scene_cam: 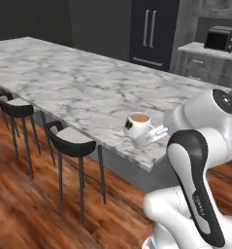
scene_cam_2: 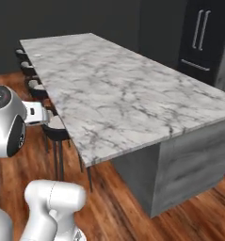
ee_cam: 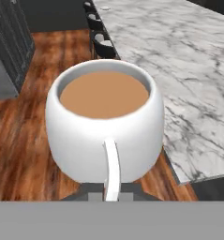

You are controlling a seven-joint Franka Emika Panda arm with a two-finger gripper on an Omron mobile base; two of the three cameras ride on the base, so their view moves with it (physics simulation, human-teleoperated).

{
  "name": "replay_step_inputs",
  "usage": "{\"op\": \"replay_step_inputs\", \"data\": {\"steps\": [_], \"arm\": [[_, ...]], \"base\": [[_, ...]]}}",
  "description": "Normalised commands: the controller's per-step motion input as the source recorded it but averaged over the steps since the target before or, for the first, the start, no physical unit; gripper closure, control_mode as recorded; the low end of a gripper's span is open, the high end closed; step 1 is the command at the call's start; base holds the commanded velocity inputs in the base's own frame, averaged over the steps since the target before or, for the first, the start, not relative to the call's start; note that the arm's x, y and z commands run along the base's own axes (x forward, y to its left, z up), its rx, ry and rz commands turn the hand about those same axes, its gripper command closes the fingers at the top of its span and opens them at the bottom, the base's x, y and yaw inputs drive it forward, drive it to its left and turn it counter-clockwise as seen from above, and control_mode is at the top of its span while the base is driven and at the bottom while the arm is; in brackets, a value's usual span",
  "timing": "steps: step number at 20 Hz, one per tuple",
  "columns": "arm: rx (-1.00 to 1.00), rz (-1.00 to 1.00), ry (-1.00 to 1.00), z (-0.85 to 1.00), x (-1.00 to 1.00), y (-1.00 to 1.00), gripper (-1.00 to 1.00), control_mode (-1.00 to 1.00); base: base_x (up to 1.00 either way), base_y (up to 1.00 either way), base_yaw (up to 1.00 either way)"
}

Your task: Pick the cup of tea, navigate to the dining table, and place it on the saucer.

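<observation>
the gripper [scene_cam: 155, 135] is clenched on the cup of tea [scene_cam: 137, 124], holding it by its thin white handle, which in the hand view runs down the near side of the cup to the dark finger tips at the bottom. in the left base view the cup is carried upright, level, with brown tea up near the rim and a dark and gold mark on its side facing the camera; it sits over the near edge of the dining table [scene_cam: 78, 87], though whether it hangs above the marble or just out past the edge cannot be told from that angle. in the hand view the cup [ee_cam: 105, 123] appears over the wooden floor [ee_cam: 19, 140], with the table's white, grey-veined top [ee_cam: 188, 70] running away on the right side of the frame, so the cup looks to be beside the slab rather than above it. black stools with pale seats [scene_cam: 71, 138] stand along the table's long side, tucked partly under the top, and one more [scene_cam: 15, 106] further along. in the right base view the table [scene_cam_2: 123, 94] stretches away on its grey base [scene_cam_2: 189, 160], and a small pale round thing [scene_cam_2: 37, 55], too small to make out, lies near the far corner. a dark fridge with long handles [scene_cam: 151, 29] and a microwave [scene_cam: 222, 39] on a pale shelf stand behind the table.
</observation>
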Motion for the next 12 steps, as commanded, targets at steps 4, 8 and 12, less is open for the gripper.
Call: {"op": "replay_step_inputs", "data": {"steps": [4, 8, 12], "arm": [[0.00, 0.00, 0.00, 0.00, 0.00, 0.00, 1.00, 1.00], [0.00, 0.00, 0.00, 0.00, 0.00, 0.00, 1.00, 1.00], [0.00, 0.00, 0.00, 0.00, 0.00, 0.00, 1.00, 1.00]], "base": [[0.34, -0.03, -0.47], [0.23, -0.09, -0.29], [0.31, -0.13, -0.18]]}}
